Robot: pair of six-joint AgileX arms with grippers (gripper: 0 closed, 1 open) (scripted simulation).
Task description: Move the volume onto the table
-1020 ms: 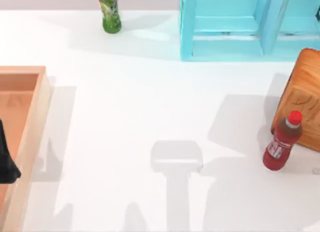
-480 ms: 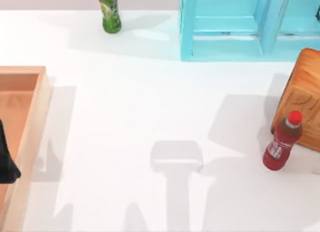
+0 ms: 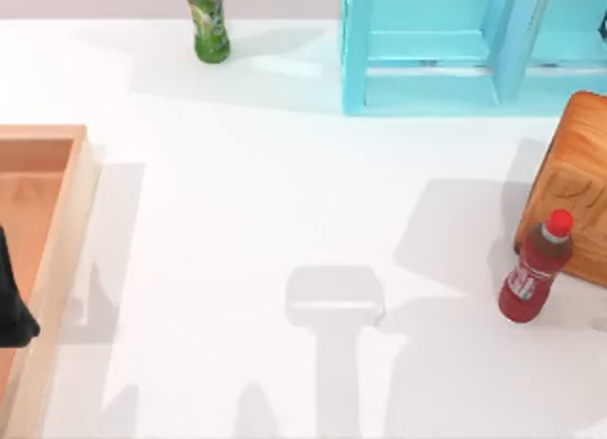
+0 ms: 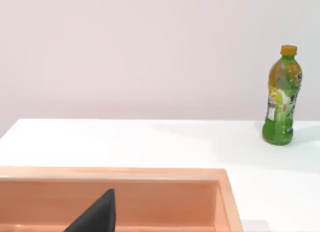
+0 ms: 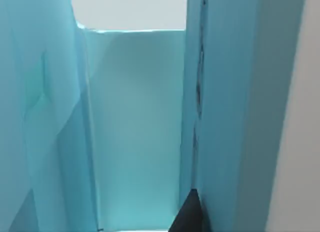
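With the table (image 3: 237,221) bare of the volume, we judged the transfer not yet done: our right gripper (image 5: 187,214), finger opening indeterminate, sat inside the light-blue shelf unit (image 3: 446,50), left gripper (image 3: 11,297) parked over the wooden tray (image 3: 57,230).

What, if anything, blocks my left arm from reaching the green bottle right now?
Probably nothing. The left hand hangs over the wooden tray, and past its rim only bare table lies before the upright green bottle, though the stretch looks long.
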